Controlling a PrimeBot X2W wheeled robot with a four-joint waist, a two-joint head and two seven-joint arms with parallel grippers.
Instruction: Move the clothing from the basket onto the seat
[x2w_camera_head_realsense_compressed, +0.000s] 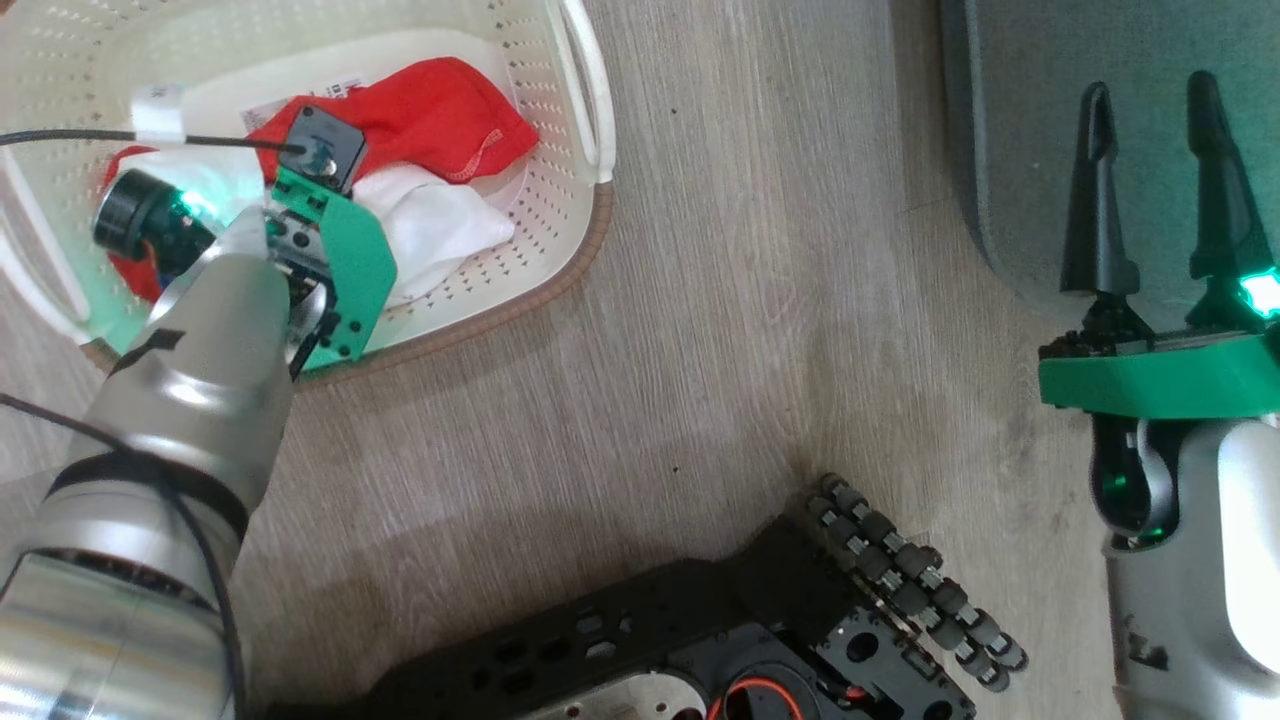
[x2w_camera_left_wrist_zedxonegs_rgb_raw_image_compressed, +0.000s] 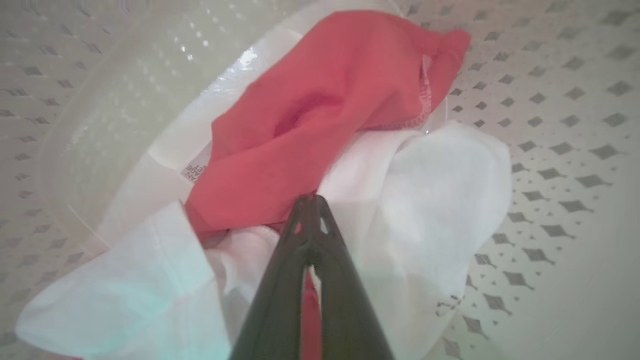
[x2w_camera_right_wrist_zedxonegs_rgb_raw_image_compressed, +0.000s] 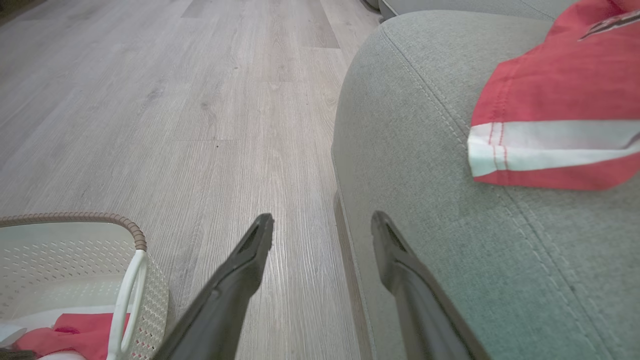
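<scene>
Right wrist view gives the score: the seat already carries one red-and-white piece, lying near its rounded edge. On the floor, well apart from the seat, the basket holds more clothing, a red and white heap on its bottom. The task looks partly done, with at least this heap left to carry over. The left gripper is down in the basket, its fingers closed tip to tip where red meets white. They seem to hold nothing yet, so a grasp is likely next. The right gripper hangs at the seat's edge, fingers spread and empty.
</scene>
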